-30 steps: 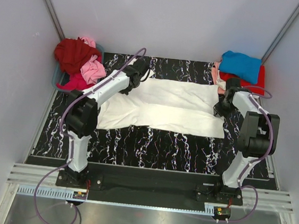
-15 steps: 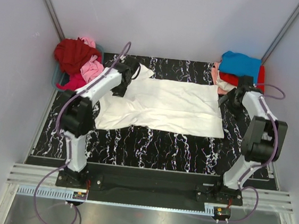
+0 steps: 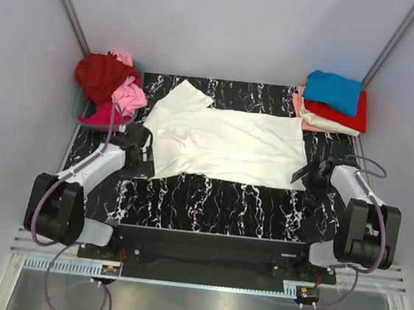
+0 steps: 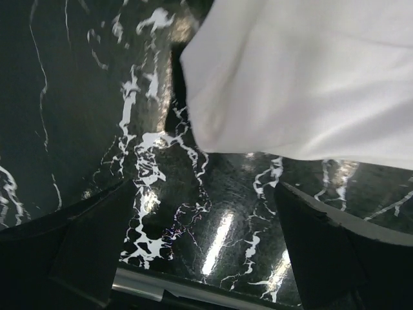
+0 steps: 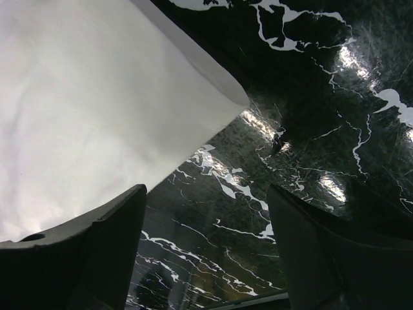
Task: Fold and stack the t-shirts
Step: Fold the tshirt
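Note:
A white t-shirt (image 3: pixel 227 141) lies spread flat across the middle of the black marbled table (image 3: pixel 210 200), one sleeve pointing to the far left. My left gripper (image 3: pixel 144 160) is at its near left corner, open, with only bare table between its fingers (image 4: pixel 90 239); the shirt's corner (image 4: pixel 290 77) lies just ahead. My right gripper (image 3: pixel 303 175) is open at the near right corner, the shirt's edge (image 5: pixel 97 116) beside its left finger (image 5: pixel 97 258). Neither holds cloth. Folded t-shirts, blue (image 3: pixel 334 90) on red (image 3: pixel 348 112), are stacked at the back right.
A blue basket (image 3: pixel 78 108) at the back left holds crumpled dark red (image 3: pixel 99 73), pink (image 3: pixel 129 96) and magenta (image 3: pixel 101 114) shirts. Pale walls close in both sides and the back. A metal rail (image 3: pixel 203 262) runs along the near edge by the arm bases.
Both grippers opened and let go of the white shirt. The arms drew back from its sides to its near corners. The shirt's left sleeve now lies uncovered.

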You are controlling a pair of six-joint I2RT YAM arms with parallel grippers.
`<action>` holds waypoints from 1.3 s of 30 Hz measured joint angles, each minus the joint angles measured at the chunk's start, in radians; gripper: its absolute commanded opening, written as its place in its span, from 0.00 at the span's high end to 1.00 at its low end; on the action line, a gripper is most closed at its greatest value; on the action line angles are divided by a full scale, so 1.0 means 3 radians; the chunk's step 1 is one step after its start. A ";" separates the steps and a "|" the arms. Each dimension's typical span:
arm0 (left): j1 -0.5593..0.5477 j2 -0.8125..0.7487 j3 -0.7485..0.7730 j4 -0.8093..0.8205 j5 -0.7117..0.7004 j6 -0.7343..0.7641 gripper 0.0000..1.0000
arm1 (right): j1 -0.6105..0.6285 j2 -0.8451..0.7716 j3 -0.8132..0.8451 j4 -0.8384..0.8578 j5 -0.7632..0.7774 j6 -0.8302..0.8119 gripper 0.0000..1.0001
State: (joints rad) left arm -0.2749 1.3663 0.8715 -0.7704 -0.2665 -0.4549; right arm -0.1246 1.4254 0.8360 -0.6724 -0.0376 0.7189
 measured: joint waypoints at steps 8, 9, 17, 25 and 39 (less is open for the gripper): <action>0.0292 -0.0315 -0.0281 0.0449 0.0315 -0.0371 0.05 | -0.0024 0.0172 -0.0037 0.0231 -0.0027 0.0015 0.24; 0.0327 -0.0347 -0.0313 0.0520 0.0341 -0.0402 0.04 | -0.0038 0.0233 -0.0027 0.0267 -0.0022 0.0015 0.27; 0.0472 -0.0373 -0.0626 0.0847 0.0487 -0.0565 0.07 | -0.0285 0.0474 0.0038 0.0420 -0.0092 -0.0006 0.53; 0.0472 -0.0268 -0.0785 0.1128 0.0600 -0.0660 0.54 | -0.0312 0.0546 0.0037 0.0570 -0.0121 -0.0055 0.87; 0.0479 -0.0467 -0.0825 0.1171 0.0473 -0.0553 1.00 | -0.0435 0.0476 0.0036 0.0492 -0.0081 -0.0103 1.00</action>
State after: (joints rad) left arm -0.1310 1.2263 0.6239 -0.4191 -0.1246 -0.6209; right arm -0.2550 1.5681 0.8467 -0.5247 -0.0620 0.6880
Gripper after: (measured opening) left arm 0.027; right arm 0.022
